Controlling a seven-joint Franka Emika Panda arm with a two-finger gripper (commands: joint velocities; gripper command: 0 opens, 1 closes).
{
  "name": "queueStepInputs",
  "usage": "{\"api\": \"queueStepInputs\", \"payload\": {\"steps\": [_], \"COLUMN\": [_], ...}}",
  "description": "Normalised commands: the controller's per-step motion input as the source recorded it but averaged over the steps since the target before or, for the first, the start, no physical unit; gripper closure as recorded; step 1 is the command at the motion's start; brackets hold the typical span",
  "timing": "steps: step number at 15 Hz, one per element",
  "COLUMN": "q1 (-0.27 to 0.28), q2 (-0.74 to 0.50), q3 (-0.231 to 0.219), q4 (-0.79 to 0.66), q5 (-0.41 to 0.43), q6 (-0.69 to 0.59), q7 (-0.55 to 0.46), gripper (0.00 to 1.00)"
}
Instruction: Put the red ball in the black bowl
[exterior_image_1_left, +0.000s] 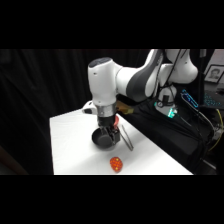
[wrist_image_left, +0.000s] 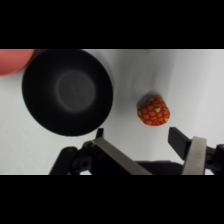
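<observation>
Gripper (wrist_image_left: 142, 140) of the white arm hangs above the round, shallow black bowl (wrist_image_left: 67, 91), fingers spread apart and holding nothing. We see the small glossy red-orange ball (wrist_image_left: 153, 110) lying on the white table (wrist_image_left: 200, 80) just beside the bowl, not touching it. Metal tongs (exterior_image_1_left: 127, 137) lie beside the bowl. We catch a pinkish-red bowl (wrist_image_left: 14, 60) edge behind the black one.
</observation>
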Motion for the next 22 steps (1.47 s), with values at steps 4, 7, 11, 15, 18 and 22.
{"api": "queueStepInputs", "payload": {"steps": [4,7,11,15,18,22], "q1": [0.055,0.036,0.013,-0.014,-0.006,0.005], "q2": [0.19,0.22,0.23,0.23,0.21,0.13], "q3": [0.067,0.066,0.057,0.053,0.023,-0.005], "q4": [0.13,0.16,0.15,0.16,0.16,0.14], "q5": [0.091,0.12,0.119,0.125,0.105,0.085], "q6": [0.19,0.16,0.2,0.2,0.2,0.17], "q7": [0.04,-0.02,-0.09,-0.16,-0.14,-0.1], "gripper": [0.0,0.0,0.0,0.0,0.0,0.25]}}
